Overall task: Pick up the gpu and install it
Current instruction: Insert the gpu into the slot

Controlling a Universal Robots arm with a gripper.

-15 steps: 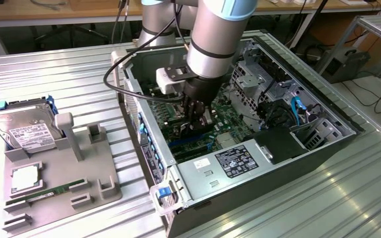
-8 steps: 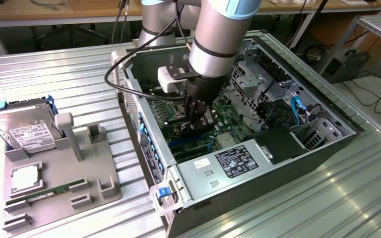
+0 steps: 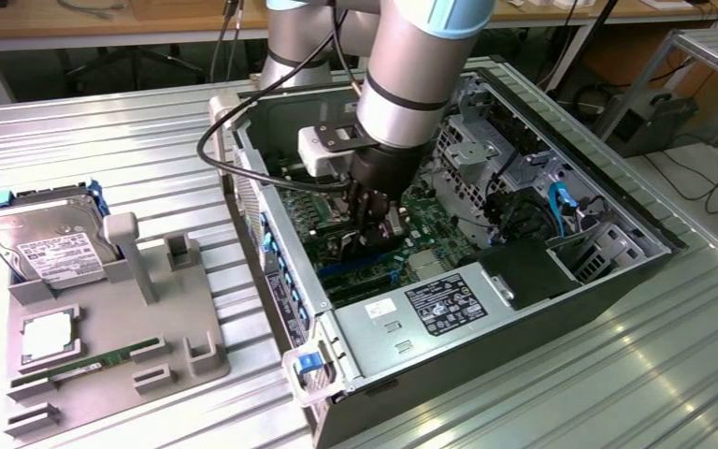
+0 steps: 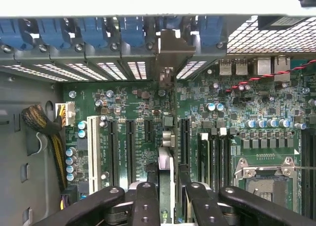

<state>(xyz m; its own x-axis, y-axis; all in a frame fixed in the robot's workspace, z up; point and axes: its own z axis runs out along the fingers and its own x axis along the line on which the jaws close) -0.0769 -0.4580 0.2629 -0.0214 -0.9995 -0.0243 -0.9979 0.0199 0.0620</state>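
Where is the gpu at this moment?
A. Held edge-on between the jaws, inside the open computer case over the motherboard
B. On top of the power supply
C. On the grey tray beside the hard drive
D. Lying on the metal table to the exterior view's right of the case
A: the gripper holds the gpu edge-on above the motherboard, inside the computer case, its bracket reaching toward the rear slot openings.

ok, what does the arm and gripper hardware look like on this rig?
The arm is a thick silver-grey tube with a black ring band and a pale blue joint cap near the top. A white block is mounted at the wrist, and a black cable loops out from it. The gripper is black, with matte linkage bars dotted with round bolt heads.
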